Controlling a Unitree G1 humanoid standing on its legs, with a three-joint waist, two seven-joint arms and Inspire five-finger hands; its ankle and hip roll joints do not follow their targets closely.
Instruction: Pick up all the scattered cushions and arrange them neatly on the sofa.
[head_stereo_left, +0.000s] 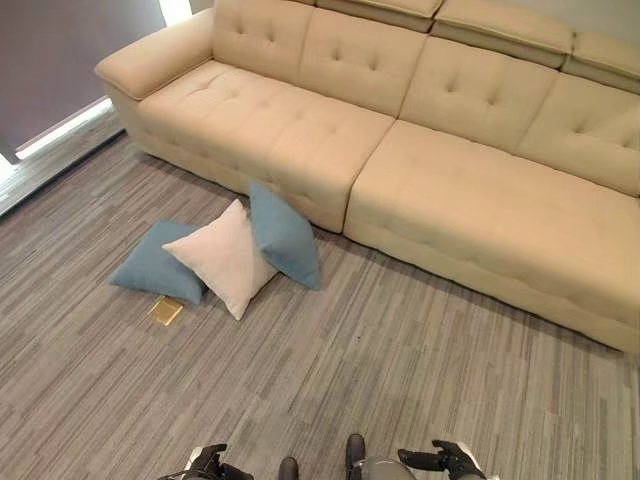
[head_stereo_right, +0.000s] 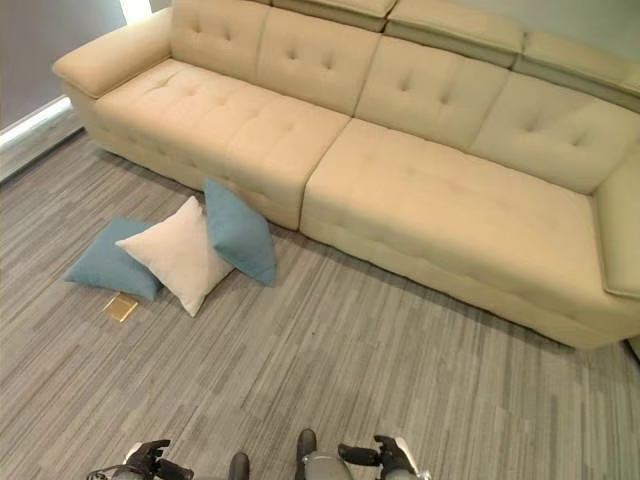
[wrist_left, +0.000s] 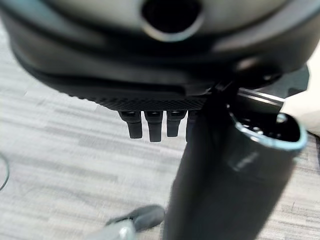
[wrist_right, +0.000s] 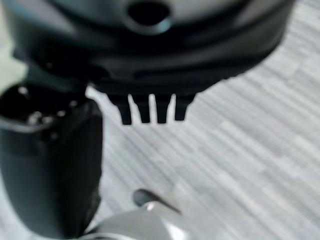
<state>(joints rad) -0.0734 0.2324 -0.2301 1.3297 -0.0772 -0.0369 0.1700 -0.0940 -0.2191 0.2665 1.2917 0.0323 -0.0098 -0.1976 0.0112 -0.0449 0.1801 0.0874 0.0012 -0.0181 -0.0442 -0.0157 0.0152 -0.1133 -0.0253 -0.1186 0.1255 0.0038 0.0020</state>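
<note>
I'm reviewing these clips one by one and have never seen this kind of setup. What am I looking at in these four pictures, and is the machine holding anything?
This is a humanoid robot with two arms ending in dark fingered hands. Two pictures come from a stereo camera on its head, looking down at the room. The other two come from cameras on its wrists, looking along each hand from very close.

From the head you see a long beige sofa with nothing on its seats. On the grey floor in front of its left half lie three cushions: a flat blue cushion, a cream cushion resting partly over it, and a second blue cushion propped upright against the sofa front. A small gold-coloured square lies beside them.

The left hand and right hand hang low, fingers straight, holding nothing.
</note>
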